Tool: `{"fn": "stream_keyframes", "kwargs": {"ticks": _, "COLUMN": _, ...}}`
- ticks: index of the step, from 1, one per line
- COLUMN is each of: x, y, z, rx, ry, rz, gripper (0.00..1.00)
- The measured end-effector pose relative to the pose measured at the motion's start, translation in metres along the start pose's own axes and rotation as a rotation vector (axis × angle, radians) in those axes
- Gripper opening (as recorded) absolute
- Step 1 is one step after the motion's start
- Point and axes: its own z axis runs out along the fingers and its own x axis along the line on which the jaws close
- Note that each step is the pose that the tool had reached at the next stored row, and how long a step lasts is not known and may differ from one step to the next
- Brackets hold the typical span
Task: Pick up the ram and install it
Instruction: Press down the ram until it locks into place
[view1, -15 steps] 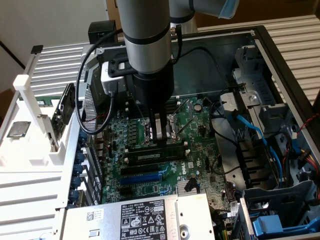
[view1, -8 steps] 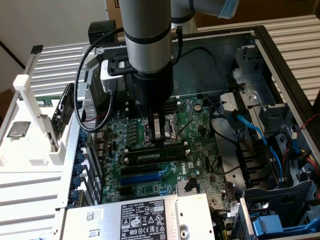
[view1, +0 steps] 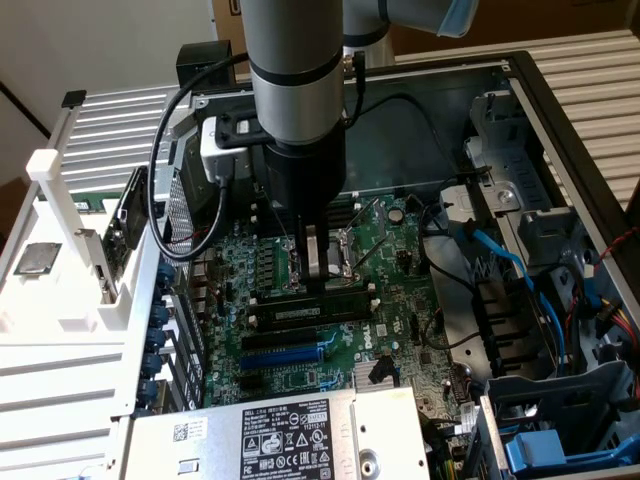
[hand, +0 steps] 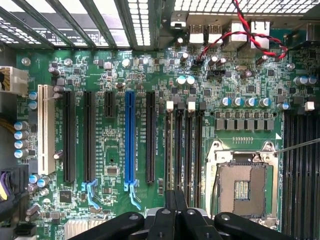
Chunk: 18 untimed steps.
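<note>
Your open computer case (view1: 560, 110) lies on its side so the green motherboard (view1: 390, 250) faces up at the arm, a field of matte fibreglass studded with capacitors. The gripper (view1: 318, 262) hangs just over the board, fingers pressed together and carrying nothing, tips close above the ram (view1: 310, 310). That flat stick with dark chips and a pale label already sits in a long black slot near the blue slot (view1: 285, 355).

Green ram (view1: 310, 310) stands upright in motherboard memory slot.
</note>
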Motion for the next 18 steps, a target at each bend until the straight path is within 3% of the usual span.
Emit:
{"fn": "stream_keyframes", "kwargs": {"ticks": 3, "x": 0.0, "y": -0.0007, "z": 0.0002, "rx": -0.0112, "ry": 0.0001, "rz": 0.0, "gripper": 0.1}}
{"fn": "stream_keyframes", "kwargs": {"ticks": 5, "x": 0.0, "y": -0.0019, "z": 0.0004, "rx": -0.0149, "ry": 0.0, "rz": 0.0, "gripper": 0.1}}
{"fn": "stream_keyframes", "kwargs": {"ticks": 18, "x": -0.0013, "y": -0.0036, "z": 0.0051, "rx": -0.0185, "ry": 0.0001, "rz": 0.0, "gripper": 0.1}}
